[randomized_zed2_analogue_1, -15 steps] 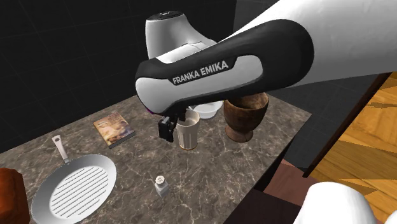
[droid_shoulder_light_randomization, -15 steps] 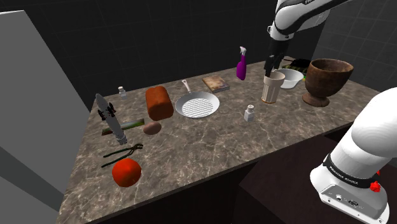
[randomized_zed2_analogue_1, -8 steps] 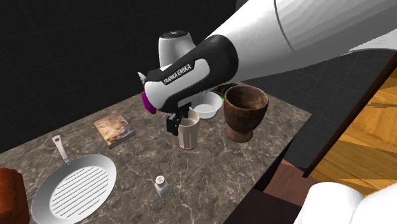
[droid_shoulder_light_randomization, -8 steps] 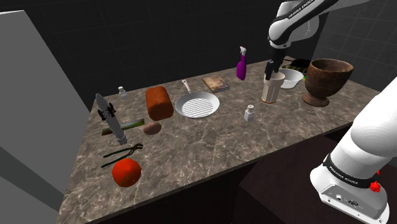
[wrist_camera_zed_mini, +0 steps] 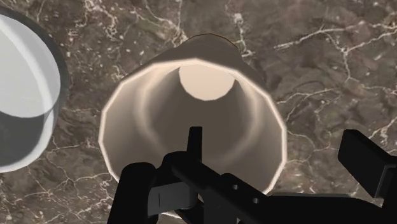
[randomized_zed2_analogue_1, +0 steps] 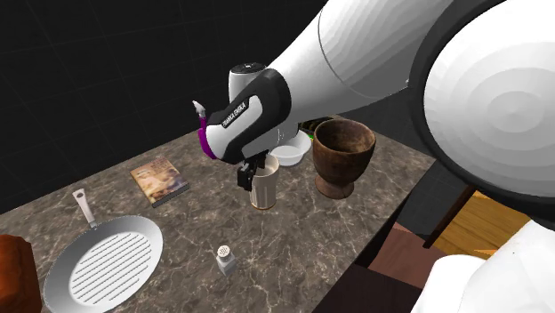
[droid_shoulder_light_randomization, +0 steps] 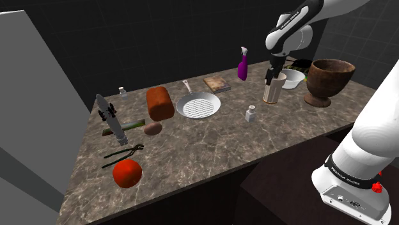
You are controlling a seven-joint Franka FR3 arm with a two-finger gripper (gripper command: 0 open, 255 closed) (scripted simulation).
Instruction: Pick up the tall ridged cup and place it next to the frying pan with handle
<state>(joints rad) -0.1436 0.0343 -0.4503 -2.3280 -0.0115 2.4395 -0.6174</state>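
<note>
Marble surface (droid_shoulder_light_randomization: 192, 150) is carrying the frying pan (droid_shoulder_light_randomization: 198, 105) midway back, and farther right the tall beige cup (droid_shoulder_light_randomization: 271, 93) is standing upright just near of a white bowl (droid_shoulder_light_randomization: 294, 78), gripper (droid_shoulder_light_randomization: 273, 72) hovering at its rim, fingers (wrist_camera_zed_mini: 369, 162) spread apart, grabbing nothing.
</note>
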